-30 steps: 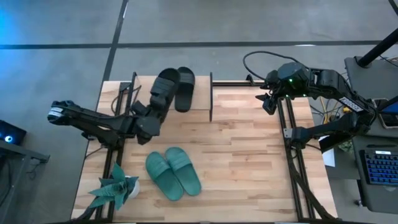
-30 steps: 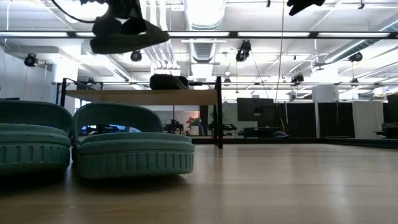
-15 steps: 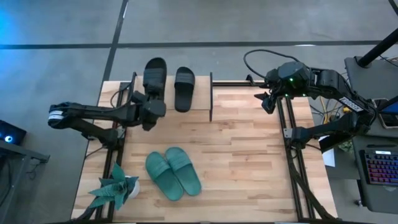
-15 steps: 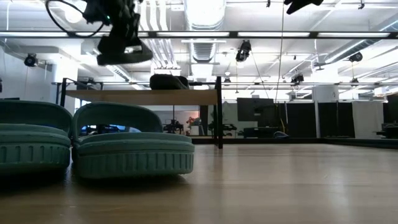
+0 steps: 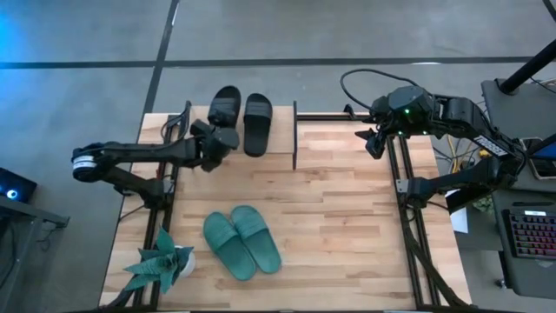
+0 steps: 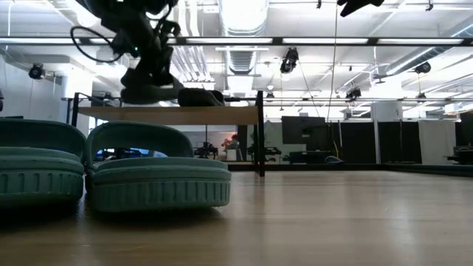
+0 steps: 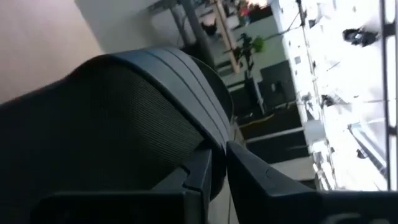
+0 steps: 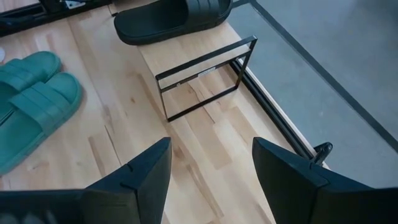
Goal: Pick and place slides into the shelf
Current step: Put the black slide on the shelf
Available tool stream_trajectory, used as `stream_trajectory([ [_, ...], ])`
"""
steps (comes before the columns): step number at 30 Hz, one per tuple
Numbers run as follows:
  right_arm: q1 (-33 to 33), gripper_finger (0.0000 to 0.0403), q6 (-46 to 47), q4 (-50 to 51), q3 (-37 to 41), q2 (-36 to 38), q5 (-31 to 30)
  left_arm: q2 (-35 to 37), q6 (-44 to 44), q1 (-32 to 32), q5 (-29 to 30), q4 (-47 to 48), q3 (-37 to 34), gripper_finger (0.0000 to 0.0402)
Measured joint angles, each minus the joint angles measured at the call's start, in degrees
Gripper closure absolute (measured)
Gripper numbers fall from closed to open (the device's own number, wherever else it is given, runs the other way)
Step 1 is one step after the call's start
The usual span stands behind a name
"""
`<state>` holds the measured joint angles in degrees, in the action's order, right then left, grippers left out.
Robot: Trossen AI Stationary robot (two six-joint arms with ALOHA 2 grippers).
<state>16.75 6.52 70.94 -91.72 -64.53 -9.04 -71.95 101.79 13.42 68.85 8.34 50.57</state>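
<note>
The left end effector [image 5: 217, 139] stays clamped on a black slide [image 5: 223, 106] over the shelf [image 5: 276, 149]; the right end effector [image 8: 208, 168] hangs apart.

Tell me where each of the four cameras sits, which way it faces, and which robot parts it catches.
High view: overhead, straight down on the table, both arms, the left gripper at the shelf.
Low view: table height, level past the teal slides to the shelf.
Left wrist view: fills with the black slide in its jaws.
Right wrist view: right gripper, jaws apart, above the table.
Shared: the high and right wrist views both show the second black slide on the shelf.
</note>
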Motion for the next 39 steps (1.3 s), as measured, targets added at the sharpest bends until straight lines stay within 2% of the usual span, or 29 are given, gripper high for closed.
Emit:
stream_trajectory([
  [3, 0.0, 0.0188, -0.1, 0.0, 0.0, 0.0, 0.0, -0.6, 2.2, 0.5, -2.8, -0.1, -1.1, 0.0354],
  [5, 0.0, 0.0188, -0.2, -0.1, 0.0, 0.0, 0.0, -1.3, 4.5, 0.5, -3.1, 0.2, -1.5, 0.0338],
  [11, 0.0, 0.0188, -0.3, -0.4, 0.0, 0.0, 0.0, -1.7, 4.4, 0.8, -2.9, 0.1, -1.6, 0.0275],
  [17, 0.0, 0.0188, -0.2, -0.6, 0.0, 0.0, 0.0, 0.3, 1.2, 0.7, -10.6, 0.1, -1.5, 0.0221],
  [22, 0.0, 0.0188, -0.1, -1.1, 0.0, 0.0, 0.0, 2.9, 0.8, 0.0, -14.1, -0.3, -1.4, 0.0205],
  [29, 0.0, 0.0188, -0.3, -1.5, 0.0, -0.1, 0.0, 8.3, -7.5, -0.5, -15.4, -1.5, -1.4, 0.0204],
  [32, 0.0, 0.0188, -0.6, -1.5, 0.0, -0.1, 0.0, 10.7, -14.5, -0.8, -17.4, -4.7, -1.4, 0.0204],
  [34, 0.0, 0.0188, -1.0, -1.5, 0.0, -0.1, 0.0, 12.6, -26.1, -0.8, -21.0, -9.4, -1.4, 0.0205],
  [37, 0.0, 0.0188, -2.6, -1.3, 0.0, -0.1, 0.0, 16.0, -51.4, -0.8, -33.8, -13.6, -1.2, 0.0209],
  [39, 0.0, 0.0188, -3.6, -1.2, 0.3, -0.1, 0.4, 18.4, -62.0, -0.8, -44.5, -12.1, -0.7, 0.0214],
])
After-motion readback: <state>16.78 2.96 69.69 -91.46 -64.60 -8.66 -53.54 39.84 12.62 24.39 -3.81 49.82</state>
